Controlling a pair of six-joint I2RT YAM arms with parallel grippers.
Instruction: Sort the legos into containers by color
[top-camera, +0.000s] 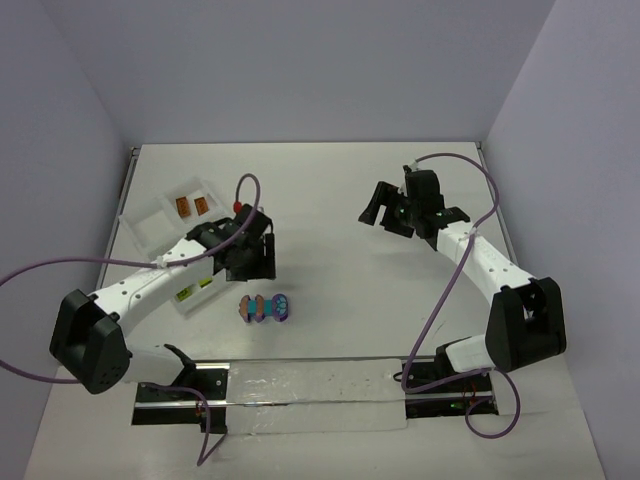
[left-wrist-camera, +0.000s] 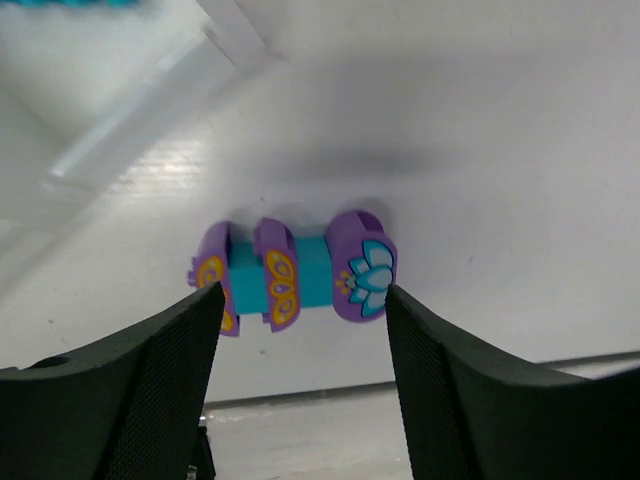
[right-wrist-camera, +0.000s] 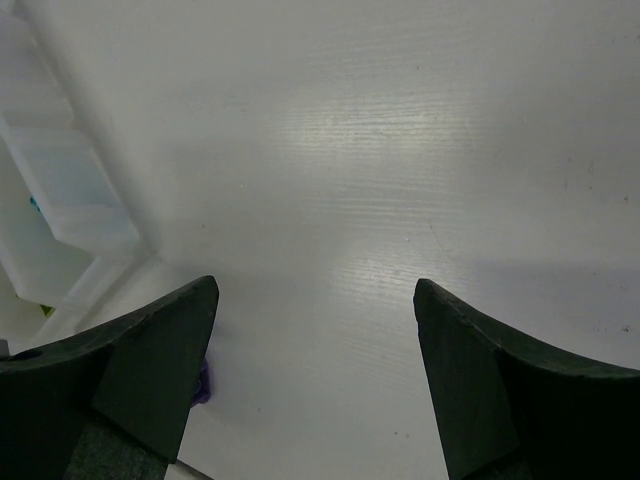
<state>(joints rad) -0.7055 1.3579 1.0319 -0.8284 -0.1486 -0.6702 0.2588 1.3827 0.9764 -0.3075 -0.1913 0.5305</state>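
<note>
A cluster of legos (top-camera: 265, 307) in purple and turquoise lies on the table in front of the arm bases. In the left wrist view this cluster (left-wrist-camera: 295, 275) sits just beyond the fingertips, lined up with the gap. My left gripper (left-wrist-camera: 303, 315) is open and holds nothing; from above it (top-camera: 255, 262) hangs just behind the cluster. The white tray of containers (top-camera: 150, 232) stands at the left, with two orange-brown legos (top-camera: 192, 206) in its far compartment and something lime green (top-camera: 195, 290) in the near one. My right gripper (top-camera: 385, 212) is open and empty over bare table (right-wrist-camera: 320, 200).
The left arm crosses over the middle of the tray and hides part of it. In the right wrist view the tray (right-wrist-camera: 60, 200) shows at the left edge. A clear plastic strip (top-camera: 310, 385) lies along the near table edge between the arm bases.
</note>
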